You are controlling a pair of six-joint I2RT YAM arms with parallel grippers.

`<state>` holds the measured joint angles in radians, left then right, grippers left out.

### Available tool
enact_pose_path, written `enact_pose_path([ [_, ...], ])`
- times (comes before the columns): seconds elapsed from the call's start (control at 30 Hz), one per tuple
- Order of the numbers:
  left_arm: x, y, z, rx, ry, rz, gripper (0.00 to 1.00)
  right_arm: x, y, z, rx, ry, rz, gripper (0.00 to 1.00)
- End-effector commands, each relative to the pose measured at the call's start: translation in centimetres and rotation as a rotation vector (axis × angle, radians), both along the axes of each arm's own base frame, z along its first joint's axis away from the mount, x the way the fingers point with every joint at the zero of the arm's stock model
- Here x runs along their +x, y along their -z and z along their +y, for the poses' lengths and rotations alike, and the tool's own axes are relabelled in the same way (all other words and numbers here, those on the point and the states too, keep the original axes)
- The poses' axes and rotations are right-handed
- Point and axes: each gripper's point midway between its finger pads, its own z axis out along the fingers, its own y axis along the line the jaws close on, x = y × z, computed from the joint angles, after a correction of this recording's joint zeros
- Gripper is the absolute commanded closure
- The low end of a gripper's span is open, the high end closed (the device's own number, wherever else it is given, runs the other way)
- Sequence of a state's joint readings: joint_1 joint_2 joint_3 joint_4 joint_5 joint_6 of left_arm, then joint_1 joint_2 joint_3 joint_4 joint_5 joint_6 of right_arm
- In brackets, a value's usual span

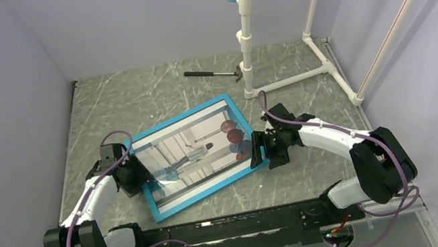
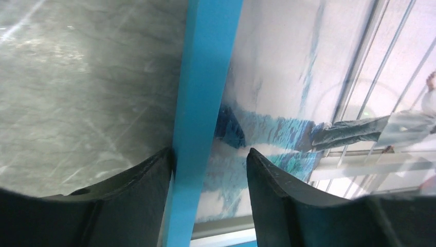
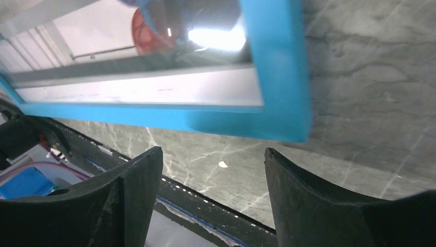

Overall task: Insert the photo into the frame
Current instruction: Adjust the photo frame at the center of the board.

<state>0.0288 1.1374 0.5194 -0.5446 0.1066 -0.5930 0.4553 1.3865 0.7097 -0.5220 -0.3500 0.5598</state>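
Top view: one frame (image 1: 161,204), turquoise face up, lies askew in the middle of the grey marbled table (image 1: 130,98). It holds one photo (image 1: 198,154), which fills the frame's opening picture side up, with its reddish spheres towards 3 o'clock. The left gripper (image 1: 136,172) sits at the frame's 9 o'clock side and the right gripper (image 1: 256,151) at its 3 o'clock side, so two arms meet one frame. One hammer (image 1: 214,73) lies at 12 o'clock from the frame, well apart from it. One white pipe stand (image 1: 246,23) rises at 1 o'clock.

Left wrist view: the left gripper (image 2: 210,154) stands parted astride the frame's (image 2: 203,92) blue side bar. The 9 o'clock finger (image 2: 128,190) is against the bar's outer edge. The 3 o'clock finger (image 2: 280,200) hangs over the photo (image 2: 288,77), with a gap between it and the bar. The bar is straddled, not pinched. The table (image 2: 87,87) shows at 9 o'clock.

Right wrist view: the right gripper (image 3: 213,152) is spread wide with nothing between its two fingers (image 3: 128,200), only the table (image 3: 370,103) behind. One corner of the frame (image 3: 277,77) sits at 12 o'clock, beyond the fingertips and apart from them. The photo (image 3: 154,87) shows its white border just inside the blue bar, with one red sphere at 11 o'clock. Whether this corner rests on the table I cannot tell.
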Motion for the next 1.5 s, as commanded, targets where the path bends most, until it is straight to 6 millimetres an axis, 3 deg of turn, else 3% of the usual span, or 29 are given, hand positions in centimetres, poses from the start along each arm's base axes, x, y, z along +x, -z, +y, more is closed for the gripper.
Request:
enact_pose_path([
  [0.0, -1.2, 1.4, -2.5, -0.136, 0.007, 0.022, 0.42, -0.1, -0.7, 1.4, 0.081, 0.013, -0.011, 0.26],
  [0.1, -1.8, 1.6, -2.7, -0.148, 0.004, 0.016, 0.47, 0.9, -0.5, 1.7, 0.081, 0.016, -0.031, 0.26],
  [0.27, -3.0, 1.9, -3.7, -0.161, 0.015, 0.026, 0.63, 4.2, -0.3, 2.5, 0.043, 0.007, -0.074, 0.26],
  [0.4, -4.2, 2.4, -4.5, -0.171, 0.026, 0.043, 0.82, 6.4, 0.3, 3.3, 0.029, -0.002, -0.085, 0.26],
  [0.6, -5.9, 2.7, -5.6, -0.181, 0.031, 0.049, 1.0, 7.6, 1.4, 4.3, 0.032, -0.014, -0.059, 0.28],
  [1.17, -10.0, 0.0, -10.6, -0.227, 0.223, 0.03, 1.0, 9.3, 1.5, 6.2, 0.027, -0.064, -0.062, 0.33],
  [1.23, -10.4, -0.5, -11.1, -0.215, 0.257, 0.033, 0.97, 9.5, 1.7, 6.0, 0.003, -0.062, -0.067, 0.34],
  [1.3, -10.7, -0.8, -11.3, -0.193, 0.287, 0.035, 0.86, 9.5, 2.0, 5.6, -0.019, -0.05, -0.07, 0.36],
  [1.47, -10.8, -1.4, -12.0, -0.147, 0.34, 0.035, 0.35, 9.1, 2.6, 5.0, -0.06, -0.027, -0.078, 0.43],
])
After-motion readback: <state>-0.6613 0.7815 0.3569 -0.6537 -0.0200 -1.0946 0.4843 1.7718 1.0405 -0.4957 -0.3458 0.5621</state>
